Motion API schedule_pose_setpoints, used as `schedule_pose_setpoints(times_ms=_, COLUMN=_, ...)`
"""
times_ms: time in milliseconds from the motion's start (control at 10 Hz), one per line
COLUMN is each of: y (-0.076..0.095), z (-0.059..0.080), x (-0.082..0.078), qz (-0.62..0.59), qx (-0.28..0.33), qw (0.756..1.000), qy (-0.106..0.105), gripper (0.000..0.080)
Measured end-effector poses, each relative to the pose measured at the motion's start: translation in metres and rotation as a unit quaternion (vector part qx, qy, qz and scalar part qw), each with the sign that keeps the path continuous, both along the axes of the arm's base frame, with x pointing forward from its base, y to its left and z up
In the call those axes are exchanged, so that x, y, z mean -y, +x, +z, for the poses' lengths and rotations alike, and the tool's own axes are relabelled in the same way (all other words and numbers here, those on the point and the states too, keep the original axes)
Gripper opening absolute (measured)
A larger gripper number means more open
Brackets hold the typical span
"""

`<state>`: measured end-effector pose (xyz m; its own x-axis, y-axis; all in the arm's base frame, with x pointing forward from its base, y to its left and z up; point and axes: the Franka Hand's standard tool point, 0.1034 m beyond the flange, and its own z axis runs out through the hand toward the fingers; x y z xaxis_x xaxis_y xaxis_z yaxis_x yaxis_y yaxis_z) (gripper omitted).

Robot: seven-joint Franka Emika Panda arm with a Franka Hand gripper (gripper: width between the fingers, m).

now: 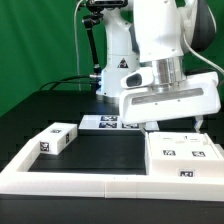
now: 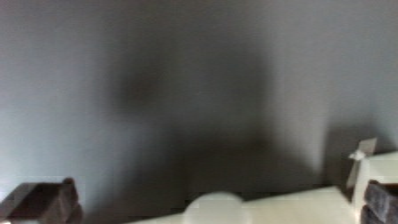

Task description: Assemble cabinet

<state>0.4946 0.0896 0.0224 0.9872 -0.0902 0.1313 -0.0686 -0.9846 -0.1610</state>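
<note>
Exterior view: the white arm (image 1: 150,40) was seen standing at the back of the black table (image 1: 100,150), in front of a green backdrop (image 1: 30,50). The gripper (image 1: 173,125) was held low over the table, just above the rear edge of the cabinet's box shell (image 1: 185,158).

The claw was noted as spread wide. In the wrist view, the gripper (image 2: 208,192) showed one dark finger (image 2: 45,200) at one edge of the picture and the other at the opposite edge. No part was seen clamped between them. A pale rounded shape (image 2: 214,208) was seen low between the fingers, but it was too blurred to be identified. Pale box parts also showed along the bottom and lower right of that view; the rest was a grey blur.

Cabinet parts: the box shell was found resting on the table at the exterior view's right, with square black-and-white tags on its top face. A small white block (image 1: 57,138), also tagged, was found lying well apart from the shell at the exterior view's left. It was untouched by the gripper.

Other items: the marker board (image 1: 108,123) was seen lying flat between the block and the shell, toward the back and near the arm's base. A low white border rail (image 1: 70,178) was noted running along the front of the table.
</note>
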Motion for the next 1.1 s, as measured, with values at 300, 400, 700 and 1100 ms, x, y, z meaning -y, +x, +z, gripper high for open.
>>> schedule_pose_setpoints(times_ms=300, y=0.001, z=-0.010, x=-0.003, qz=0.019, qx=0.002, qw=1.000, qy=-0.022, gripper=0.0797)
schedule_pose_setpoints(times_ms=400, y=0.001, z=-0.010, x=-0.006, qz=0.026, qx=0.002, qw=0.999, qy=-0.028, gripper=0.0797)
schedule_pose_setpoints(times_ms=700, y=0.002, z=-0.013, x=-0.005, qz=0.032, qx=0.015, qw=0.999, qy=-0.037, gripper=0.0797)
schedule_pose_setpoints(times_ms=1100, y=0.005, z=-0.017, x=0.005, qz=0.043, qx=0.039, qw=0.997, qy=-0.044, gripper=0.0663)
